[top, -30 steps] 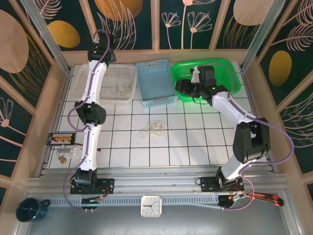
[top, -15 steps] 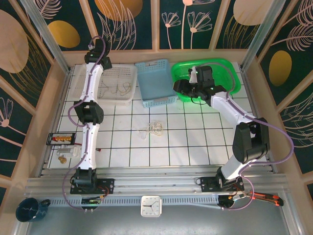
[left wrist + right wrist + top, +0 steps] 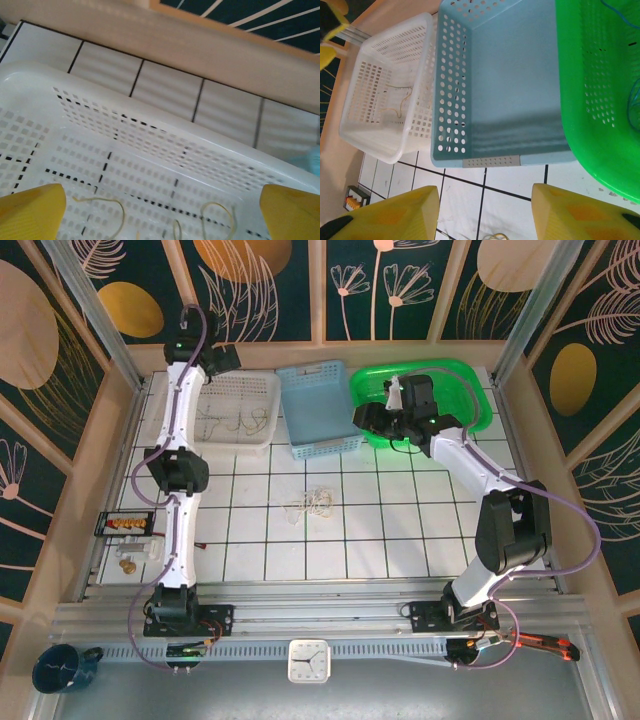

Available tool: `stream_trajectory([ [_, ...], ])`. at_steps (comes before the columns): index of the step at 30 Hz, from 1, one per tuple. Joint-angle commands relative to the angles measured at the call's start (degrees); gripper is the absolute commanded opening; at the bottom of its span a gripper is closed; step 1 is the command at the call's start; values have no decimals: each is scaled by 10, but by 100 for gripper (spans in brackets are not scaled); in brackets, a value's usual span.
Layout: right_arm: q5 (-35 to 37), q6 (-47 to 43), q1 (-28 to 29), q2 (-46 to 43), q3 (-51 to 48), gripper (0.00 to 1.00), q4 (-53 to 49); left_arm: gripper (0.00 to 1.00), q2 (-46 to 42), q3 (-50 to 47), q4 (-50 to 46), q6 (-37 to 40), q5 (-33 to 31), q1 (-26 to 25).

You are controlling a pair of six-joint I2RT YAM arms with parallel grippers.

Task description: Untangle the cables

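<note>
A tangle of pale cables (image 3: 312, 502) lies on the white tiles mid-table; its top edge peeks in at the bottom of the right wrist view (image 3: 496, 236). Thin yellowish cables (image 3: 238, 422) (image 3: 102, 212) lie loose in the white basket (image 3: 262, 390) (image 3: 150, 125) (image 3: 365, 130). Blue cable (image 3: 634, 97) rests in the green basket (image 3: 470, 385) (image 3: 590, 100). My left gripper (image 3: 226, 359) (image 3: 160, 220) hangs wide open over the white basket's far side, nothing between its fingers (image 3: 31, 212). My right gripper (image 3: 366, 420) (image 3: 485, 215) stands open and empty above where the blue and green baskets meet.
The three baskets stand in a row along the back wall. A black terminal strip (image 3: 125, 524) sits at the left edge of the table. A dark mug (image 3: 60, 668), a clock (image 3: 308, 660) and orange-handled pliers (image 3: 545, 645) lie along the near rail.
My left gripper has gone from shut to wide open. The right gripper hardly moved and stayed open.
</note>
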Motion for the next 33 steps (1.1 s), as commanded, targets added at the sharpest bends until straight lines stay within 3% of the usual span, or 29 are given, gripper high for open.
stream_trajectory([
  [1,-5,-22,4,-27,2,53,19,99,-57,9,-51,4,61,-1],
  [5,-11,-33,9,-51,-26,53,35,99,-95,1,-62,0,95,-2],
  [12,-2,-49,31,-104,-82,53,50,99,-229,-112,-64,-3,134,-1],
  [23,42,-56,90,-201,-164,53,68,99,-495,-364,-17,-10,169,-9],
  [30,64,-52,121,-249,-219,53,84,99,-804,-845,287,-112,199,-10],
  [33,73,-48,137,-262,-244,53,93,99,-897,-994,389,-157,230,-10],
])
